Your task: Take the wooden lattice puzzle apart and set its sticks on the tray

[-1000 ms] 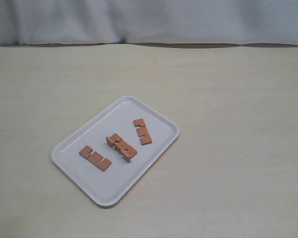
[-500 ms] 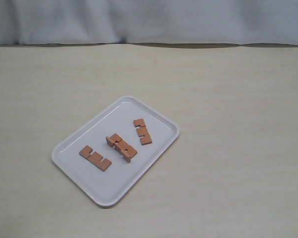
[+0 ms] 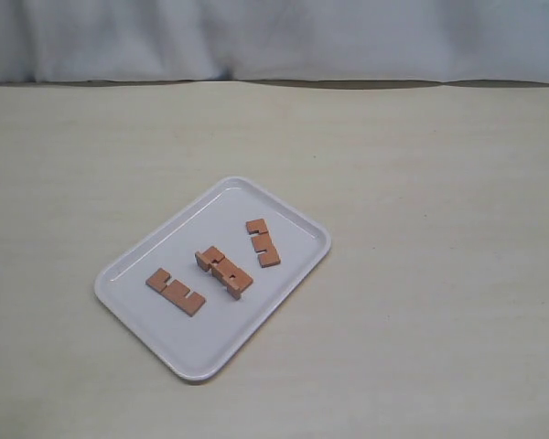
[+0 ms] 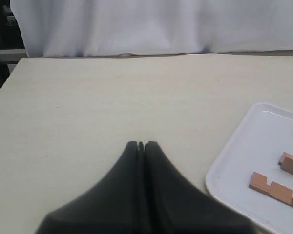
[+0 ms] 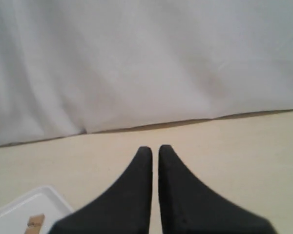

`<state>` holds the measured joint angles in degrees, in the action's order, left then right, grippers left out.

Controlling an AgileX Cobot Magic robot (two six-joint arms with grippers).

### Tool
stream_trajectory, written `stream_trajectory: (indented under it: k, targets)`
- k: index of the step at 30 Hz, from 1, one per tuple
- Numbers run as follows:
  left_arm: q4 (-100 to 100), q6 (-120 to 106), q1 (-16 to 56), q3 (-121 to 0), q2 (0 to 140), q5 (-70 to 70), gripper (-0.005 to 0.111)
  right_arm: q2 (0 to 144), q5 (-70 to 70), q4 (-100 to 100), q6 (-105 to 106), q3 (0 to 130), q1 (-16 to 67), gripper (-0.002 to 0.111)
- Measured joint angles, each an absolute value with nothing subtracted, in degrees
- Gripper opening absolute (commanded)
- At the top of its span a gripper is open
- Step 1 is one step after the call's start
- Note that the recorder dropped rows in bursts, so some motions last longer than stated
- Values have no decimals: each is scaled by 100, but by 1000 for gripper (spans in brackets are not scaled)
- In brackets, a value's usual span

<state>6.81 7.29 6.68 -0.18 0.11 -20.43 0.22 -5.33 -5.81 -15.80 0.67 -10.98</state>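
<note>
Soft, even light; faint shadows; wrist views perhaps slightly blurred

A large, flat, rectangular tray of white plastic (image 3: 178, 343), with rounded corners and a low raised rim, lies a little left of the scene's middle, turned aslant so that one corner points near and the opposite one far. On it, short flat reddish-brown wooden sticks with square notches lie in a loose row, apart from one another. The left stick (image 3: 176, 292) lies flat toward the near-left, the right stick (image 3: 263, 242) flat toward the far-right, and between them sits a thicker middle clump (image 3: 224, 271) that looks like two sticks joined or stacked.
</note>
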Motion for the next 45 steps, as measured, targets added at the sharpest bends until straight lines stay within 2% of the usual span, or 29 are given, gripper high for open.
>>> stream_trajectory:
  k: [30, 45]
  targets:
    - [681, 740, 668, -18, 11, -2043, 0, 22, -1017, -901, -1455, 12, -1098, 4]
    - [681, 740, 668, -18, 11, -2043, 0, 22, -1727, -865, -1455, 12, -1098, 4]
